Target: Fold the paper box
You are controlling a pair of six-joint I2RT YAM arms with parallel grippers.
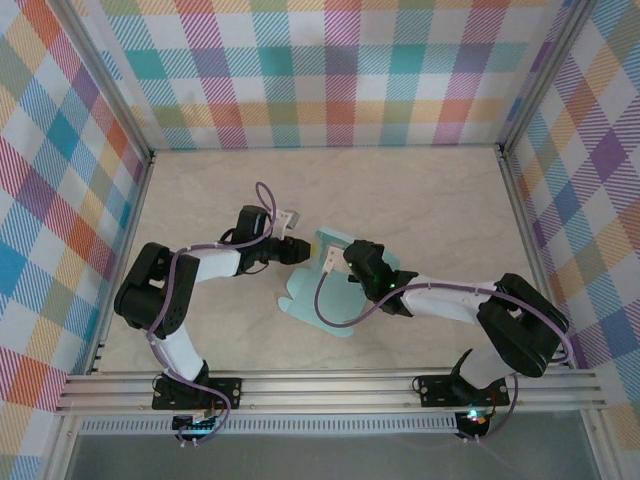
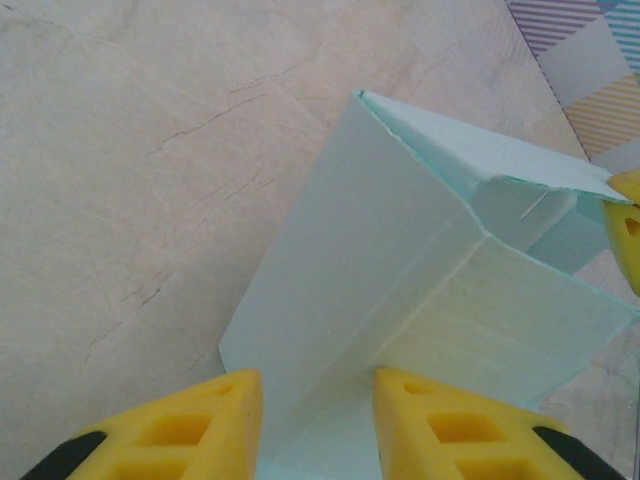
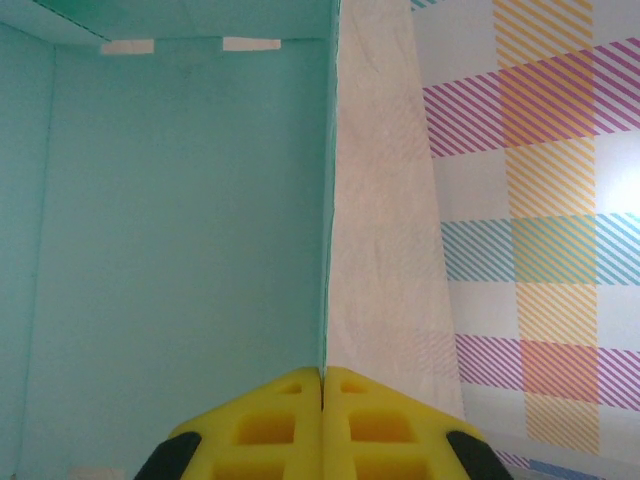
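**A:** Where is the paper box (image 1: 312,302)?

**B:** Mid-table (image 1: 430,200), between the two arms, and half-formed. Part of the mint card lies flat toward the near edge, and panels stand up from it at the far end.

**A:** What has the right gripper (image 1: 331,258) got?

**B:** Its wrist camera shows the two yellow fingers (image 3: 260,425) pressed together on an upright wall of the box, seen edge-on. The card rises straight out of the pinch. The teal inner face is to its left, and the marbled table and the plaid wall (image 3: 530,200) are to its right.

**A:** And the left gripper (image 1: 298,249)?

**B:** It meets the box from the left. In its wrist view the fingers (image 2: 210,425) stand apart, unclamped, and a creased panel reaches down into the gap between them. I cannot tell whether either finger touches the card.

**A:** Anything else there?

**B:** A yellow fingertip of the right gripper, at the right edge of the left wrist view, against the box's top flap.
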